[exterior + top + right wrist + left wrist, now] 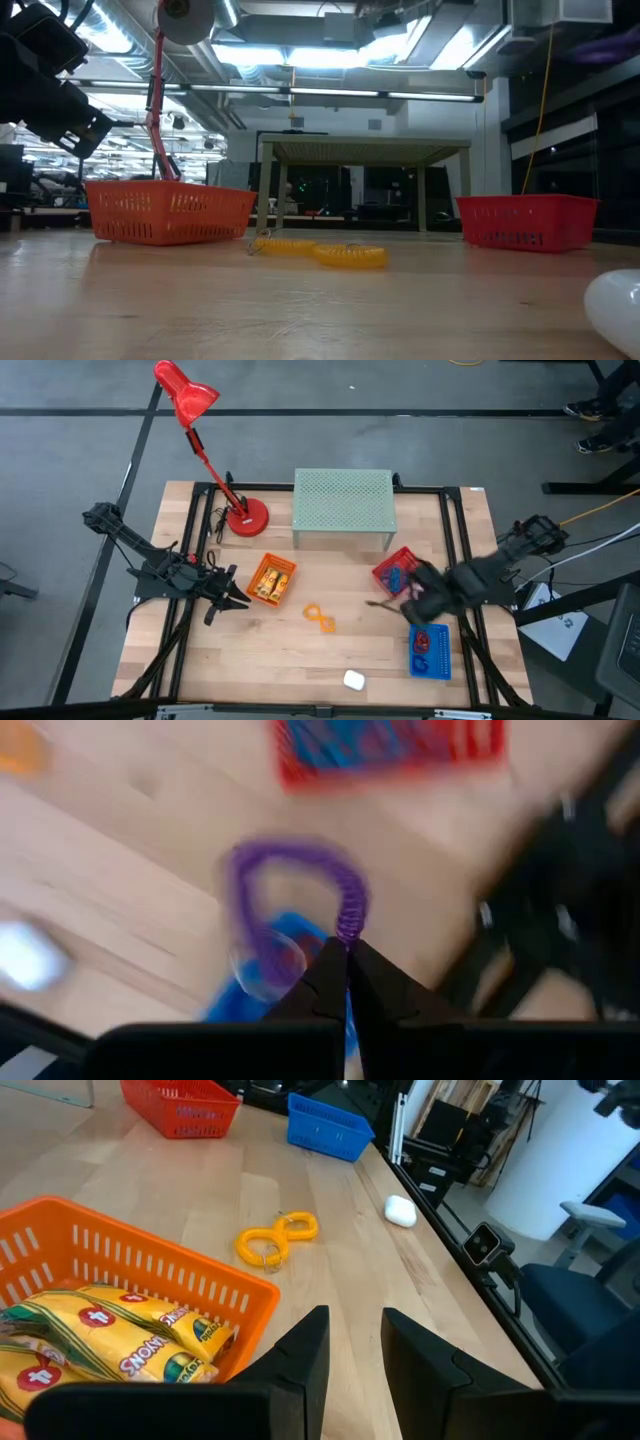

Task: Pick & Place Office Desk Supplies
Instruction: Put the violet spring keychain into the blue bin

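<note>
1. Supplies sit spread over your wooden table (330,660); behind them stand the pale green mesh riser (343,502) and the red desk lamp (215,455), whose base rests near the table's back left corner
2. Your left gripper (352,1345) hangs just beside the orange basket (271,580) on the table's left half; its fingers (305,1350) stand apart with nothing between them
3. Your right gripper (346,952) hovers over the table's right side, between the red basket (395,568) and the blue basket (430,652); its fingertips are pinched together on a purple loop (290,900), which dangles from them clear of the wood
4. You can see the orange basket holds yellow packets of crayons lying side by side; the red basket, in front of the riser's right end, holds blue loops (396,574); the blue basket, near the front right edge, holds at least one red loop (422,642)
5. An orange loop (319,618), twisted into a figure of eight, lies on bare wood between the orange basket and the blue one
6. A small white object (354,680) rests near the front edge; you cannot tell what it is
</note>
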Robot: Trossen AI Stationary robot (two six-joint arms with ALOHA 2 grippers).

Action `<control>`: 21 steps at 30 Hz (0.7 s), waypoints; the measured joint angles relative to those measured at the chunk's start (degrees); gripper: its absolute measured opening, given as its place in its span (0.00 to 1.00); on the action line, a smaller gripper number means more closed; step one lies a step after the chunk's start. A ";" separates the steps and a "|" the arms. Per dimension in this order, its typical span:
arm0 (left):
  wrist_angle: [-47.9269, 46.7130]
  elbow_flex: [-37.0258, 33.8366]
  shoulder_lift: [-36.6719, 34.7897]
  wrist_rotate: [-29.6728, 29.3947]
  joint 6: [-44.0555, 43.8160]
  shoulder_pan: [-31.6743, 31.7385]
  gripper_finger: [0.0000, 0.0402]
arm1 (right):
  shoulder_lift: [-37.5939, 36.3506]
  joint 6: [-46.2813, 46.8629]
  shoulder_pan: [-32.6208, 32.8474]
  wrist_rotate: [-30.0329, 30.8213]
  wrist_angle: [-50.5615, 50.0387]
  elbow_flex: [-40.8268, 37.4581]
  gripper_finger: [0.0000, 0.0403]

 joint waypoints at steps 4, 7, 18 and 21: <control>-0.11 0.00 0.02 0.01 0.01 0.02 0.23 | -2.74 15.56 10.43 -5.66 3.91 -9.73 0.01; -0.21 0.00 0.02 0.08 0.02 0.00 0.23 | -4.07 26.22 17.68 -6.85 12.88 -14.93 0.01; -0.13 0.00 0.02 0.03 0.01 0.00 0.23 | -0.26 34.27 24.37 -5.96 24.29 -20.58 0.01; 0.07 0.00 0.02 0.03 0.01 0.01 0.23 | 1.02 34.03 24.31 -5.63 28.23 -22.12 0.01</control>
